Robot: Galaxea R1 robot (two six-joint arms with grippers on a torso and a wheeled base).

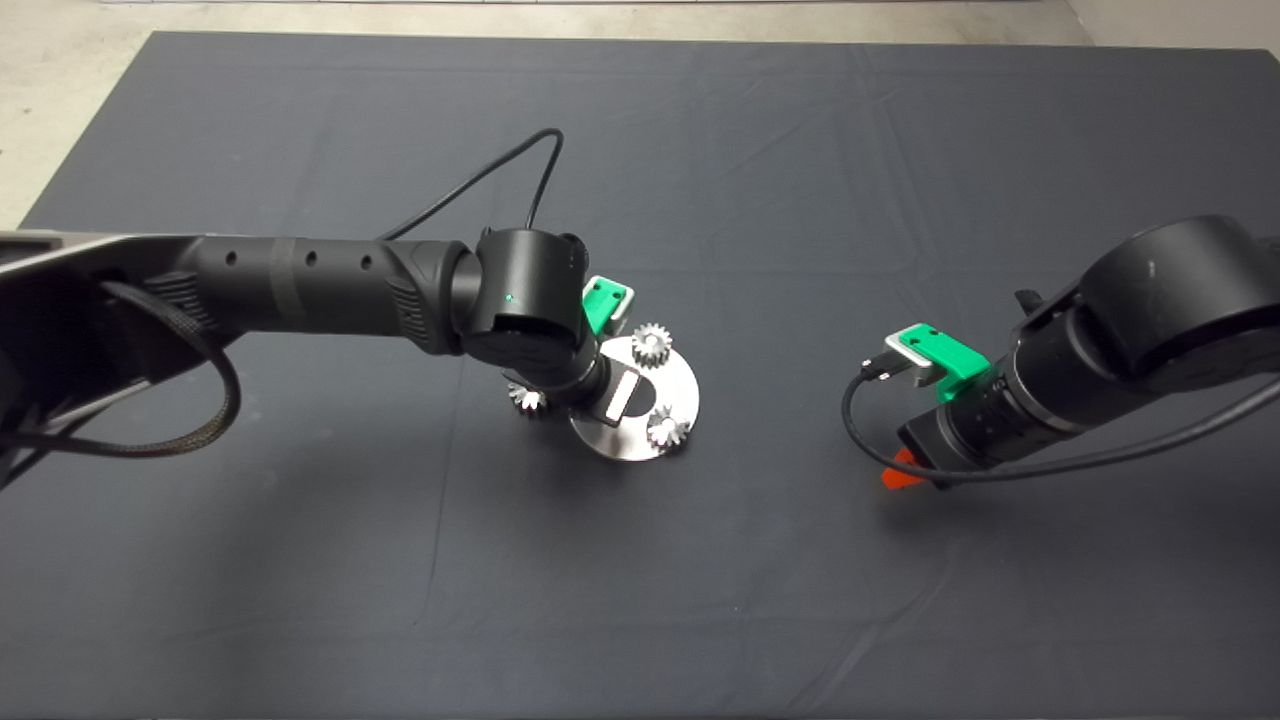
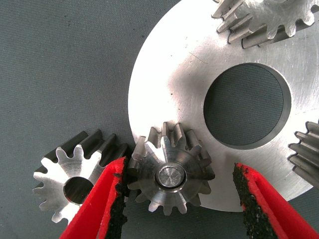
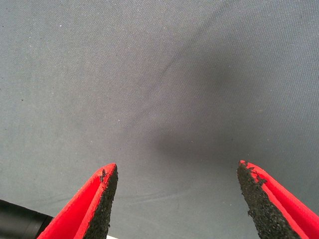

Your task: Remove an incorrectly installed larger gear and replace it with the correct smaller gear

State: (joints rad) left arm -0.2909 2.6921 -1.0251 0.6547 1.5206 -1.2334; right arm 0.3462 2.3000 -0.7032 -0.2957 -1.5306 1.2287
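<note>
Left wrist view puts the left hand (image 2: 180,172) low over the work, its fingers spread wide and gripping nothing; between them sits the smaller gear (image 2: 169,174), seated on a pin at the rim of a round steel plate (image 2: 169,84), one pad close against its teeth and the other well clear; just beside it, off the plate and flat on the mat (image 2: 60,74), lies the larger gear (image 2: 70,181), its dark centre hole empty; I judge the two by that hole, since their widths are hard to compare; farther across the plate, past a big round opening, stand two more gears (image 2: 264,17) (image 2: 306,152); the swap therefore looks close to done; solid metal, stiff, smooth and fairly heavy for its bulk, either gear should be pinched across opposite teeth, where the pads can bite, and lifted straight off the pin so it does not bind; well off to the side, the right hand (image 3: 177,172) hangs open over bare tabletop.
</note>
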